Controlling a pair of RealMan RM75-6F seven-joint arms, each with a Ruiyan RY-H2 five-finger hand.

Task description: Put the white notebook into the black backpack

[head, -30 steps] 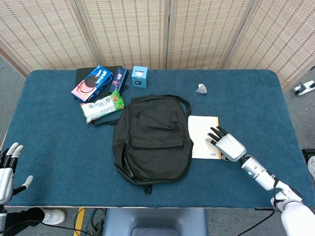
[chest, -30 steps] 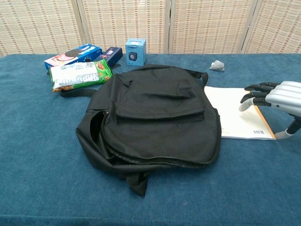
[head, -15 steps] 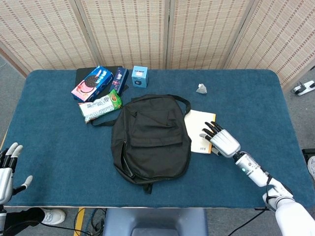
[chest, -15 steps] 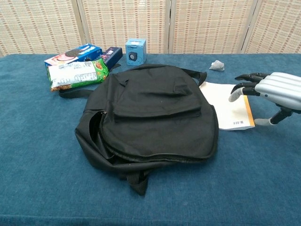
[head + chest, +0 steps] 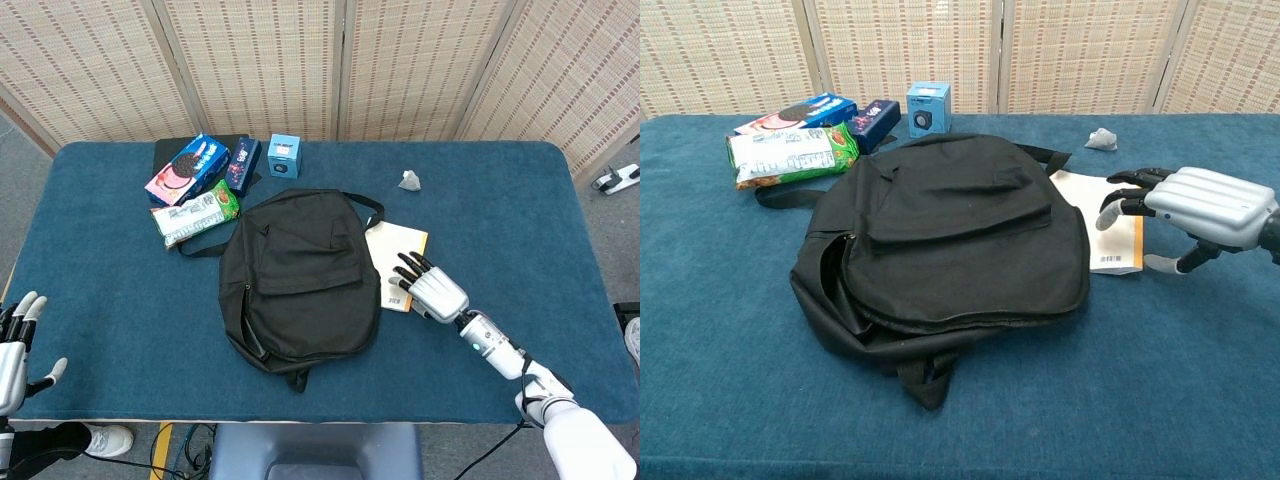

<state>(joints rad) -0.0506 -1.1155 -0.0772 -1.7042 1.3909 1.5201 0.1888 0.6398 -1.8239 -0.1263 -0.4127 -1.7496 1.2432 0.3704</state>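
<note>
The right robot hand (image 5: 432,290) reaches in low from the near right corner, palm down, fingers spread wide and holding nothing, its fingertips (image 5: 1108,213) on or just over the white notebook (image 5: 392,252). The notebook lies flat under and ahead of that hand, its far side tucked against the black backpack (image 5: 295,275) lying just beyond. Bare blue worktop (image 5: 520,240) opens behind and beside the hand. The left robot hand (image 5: 14,345) hovers off the worktop's near left edge, fingers apart, empty.
</note>
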